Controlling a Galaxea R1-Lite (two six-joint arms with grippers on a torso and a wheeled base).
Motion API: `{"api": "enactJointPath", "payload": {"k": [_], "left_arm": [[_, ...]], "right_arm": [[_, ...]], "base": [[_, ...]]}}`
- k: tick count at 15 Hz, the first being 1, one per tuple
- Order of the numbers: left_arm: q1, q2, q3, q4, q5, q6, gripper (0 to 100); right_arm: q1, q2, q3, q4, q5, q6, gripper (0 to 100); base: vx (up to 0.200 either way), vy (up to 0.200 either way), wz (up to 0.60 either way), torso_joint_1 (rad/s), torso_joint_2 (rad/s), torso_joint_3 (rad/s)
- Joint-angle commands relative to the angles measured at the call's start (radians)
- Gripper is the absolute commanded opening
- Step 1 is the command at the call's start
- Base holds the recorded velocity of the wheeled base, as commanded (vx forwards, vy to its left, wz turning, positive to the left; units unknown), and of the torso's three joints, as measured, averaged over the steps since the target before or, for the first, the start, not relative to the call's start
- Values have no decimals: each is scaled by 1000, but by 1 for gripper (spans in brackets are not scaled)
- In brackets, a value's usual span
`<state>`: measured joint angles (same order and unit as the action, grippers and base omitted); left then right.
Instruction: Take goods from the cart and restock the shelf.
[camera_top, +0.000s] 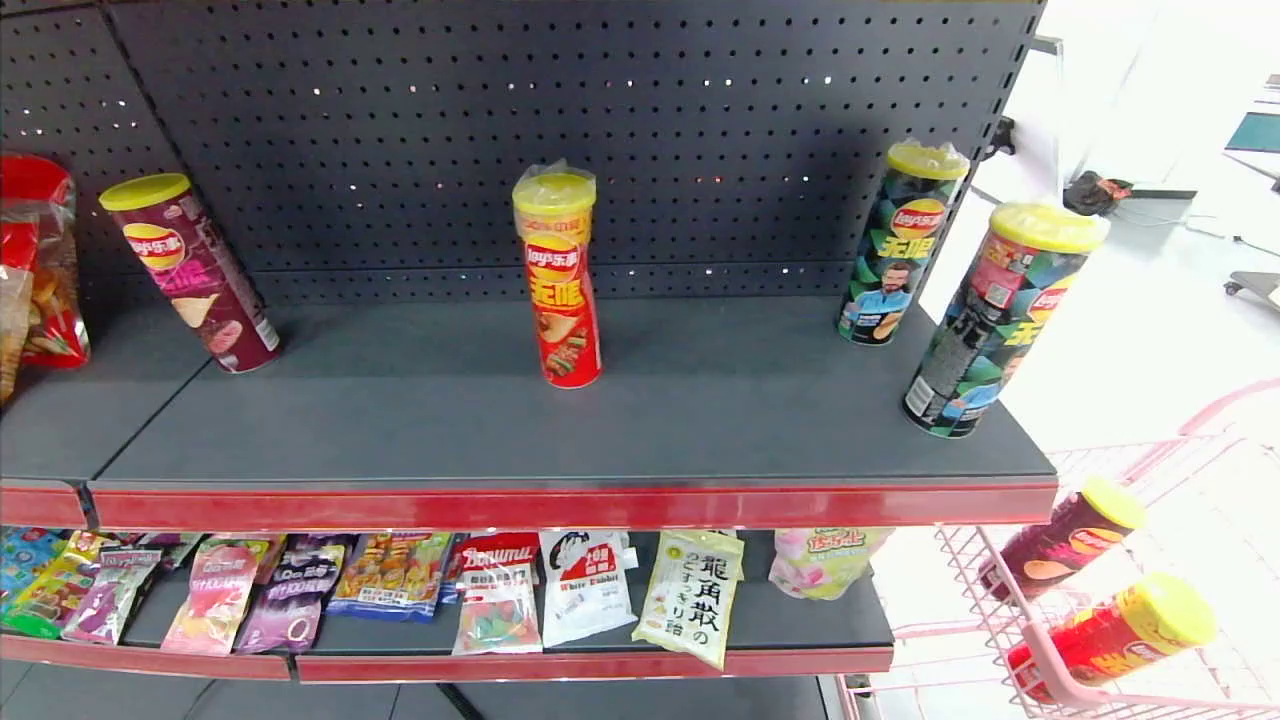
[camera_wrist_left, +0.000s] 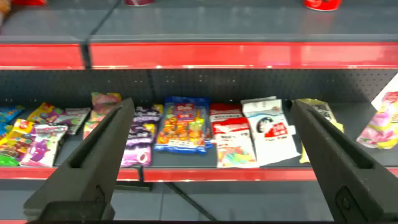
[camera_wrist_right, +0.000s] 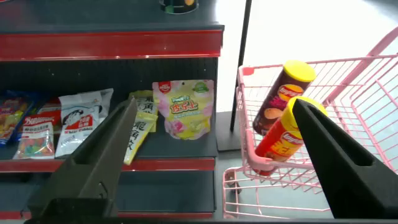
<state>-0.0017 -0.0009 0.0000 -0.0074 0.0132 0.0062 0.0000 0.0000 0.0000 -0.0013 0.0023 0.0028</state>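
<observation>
Restocking | red chip can (camera_wrist_right: 275, 142) lies slanted in pink cart (camera_top: 1048, 676), cap uppermost | right gripper (camera_wrist_right: 211, 165) nearer cart, released | left gripper (camera_wrist_left: 211, 163) released

Shelf (camera_top: 560, 420): dark grey decks with red front edges. Its back is a black pegboard (camera_top: 500, 100), and points of light show through some of the holes. Right of the shelf the floor (camera_top: 1150, 330) is pale and very brightly lit; the white wall (camera_top: 1110, 80) beyond it is equally bright. On the floor right of the shelf, near the wall, lie a dark bundle (camera_top: 1095, 190) and a cable (camera_top: 1210, 232). Farther right are a grey wheeled foot (camera_top: 1255, 285) and a green top (camera_top: 1258, 132), both cut off by the edge of the view.
</observation>
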Motion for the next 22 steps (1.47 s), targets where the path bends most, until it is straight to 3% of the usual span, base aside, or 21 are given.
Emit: {"api": "enactJointPath", "payload": {"k": [1, 4, 8, 17, 22], "left_arm": [[0, 1, 0, 0, 1, 0, 100], [0, 1, 0, 0, 1, 0, 100], [0, 1, 0, 0, 1, 0, 100], [0, 1, 0, 0, 1, 0, 100], [0, 1, 0, 0, 1, 0, 100]], "right_arm": [[0, 0, 0, 0, 1, 0, 100], [0, 0, 0, 0, 2, 0, 100], [0, 0, 0, 0, 2, 0, 100], [0, 0, 0, 0, 2, 0, 100], [0, 0, 0, 0, 2, 0, 100]], "base": [[0, -200, 0, 7, -2, -2], [0, -200, 0, 1, 4, 1], [0, 0, 0, 0, 0, 0], [0, 0, -600, 2, 3, 4], [0, 0, 0, 0, 0, 0]]}}
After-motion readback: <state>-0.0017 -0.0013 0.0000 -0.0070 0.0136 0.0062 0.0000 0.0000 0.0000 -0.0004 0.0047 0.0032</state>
